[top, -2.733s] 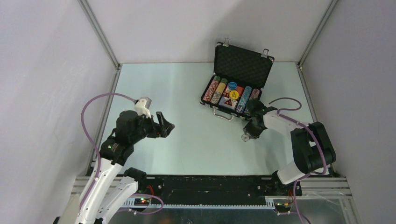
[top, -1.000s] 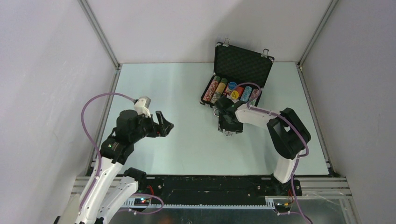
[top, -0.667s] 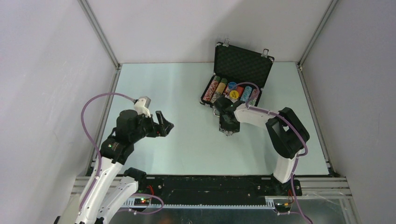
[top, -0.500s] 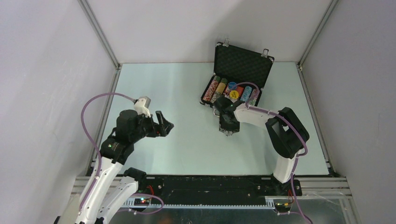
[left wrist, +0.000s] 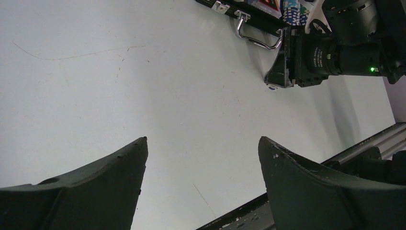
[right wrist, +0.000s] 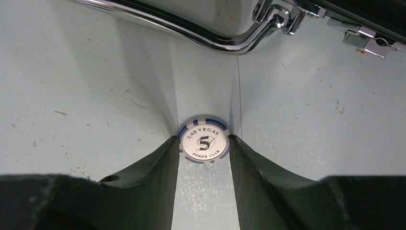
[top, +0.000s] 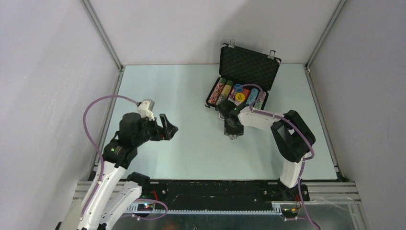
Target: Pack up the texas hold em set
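The black briefcase [top: 249,66] stands open at the back right of the table, with rows of poker chips [top: 220,91] and yellow and blue discs [top: 239,93] in its tray. Its silver handle [right wrist: 191,34] lies just beyond my right gripper. One loose white and blue poker chip [right wrist: 204,143] marked 5 lies flat on the table. My right gripper [right wrist: 204,140] is shut on this chip, a fingertip touching each side. From above, the right gripper [top: 232,134] points down in front of the case. My left gripper [left wrist: 203,143] hangs open and empty over the left side of the table.
The pale table surface [top: 182,91] is walled by grey panels on three sides. A metal frame rail [top: 215,189] with the arm bases runs along the near edge. A purple cable [top: 95,108] loops off the left arm.
The right arm swung from the right of the case to just in front of its handle. Its jaws widened slightly and now sit on either side of the loose chip. The left arm has stayed where it was.
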Controlling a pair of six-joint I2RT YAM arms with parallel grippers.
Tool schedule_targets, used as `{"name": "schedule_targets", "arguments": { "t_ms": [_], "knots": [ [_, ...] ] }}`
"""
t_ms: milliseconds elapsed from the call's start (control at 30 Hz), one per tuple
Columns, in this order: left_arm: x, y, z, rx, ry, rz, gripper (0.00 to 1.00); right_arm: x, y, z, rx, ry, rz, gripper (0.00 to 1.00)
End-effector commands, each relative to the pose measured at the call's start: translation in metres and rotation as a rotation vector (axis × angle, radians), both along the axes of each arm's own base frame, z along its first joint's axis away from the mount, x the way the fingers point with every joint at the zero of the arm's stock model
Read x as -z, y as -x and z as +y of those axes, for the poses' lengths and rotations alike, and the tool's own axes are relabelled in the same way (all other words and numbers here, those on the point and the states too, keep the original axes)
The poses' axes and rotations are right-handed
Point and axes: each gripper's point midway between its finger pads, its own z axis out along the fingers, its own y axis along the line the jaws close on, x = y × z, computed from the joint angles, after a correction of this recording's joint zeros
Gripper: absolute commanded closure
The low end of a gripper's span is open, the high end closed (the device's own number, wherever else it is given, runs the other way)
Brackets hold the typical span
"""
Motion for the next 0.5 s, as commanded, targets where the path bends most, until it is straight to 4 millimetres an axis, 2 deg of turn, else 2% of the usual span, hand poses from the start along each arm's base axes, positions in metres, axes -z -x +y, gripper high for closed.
{"name": "schedule_targets", "arguments": {
  "t_ms": [0, 167, 467],
  "knots": [
    [-0.002, -0.003, 0.002, 0.005, -0.012, -0.022, 0.1, 0.014, 0.01, -0.01, -0.001, 0.07, 0.042, 0.53],
    [-0.002, -0.003, 0.002, 0.002, -0.012, -0.021, 0.1, 0.013, 0.01, -0.01, -0.009, 0.077, 0.034, 0.54],
    [-0.003, -0.004, 0.0, -0.006, 0.009, -0.004, 0.1, -0.018, 0.003, -0.001, -0.054, 0.011, -0.034, 0.54]
  ]
}}
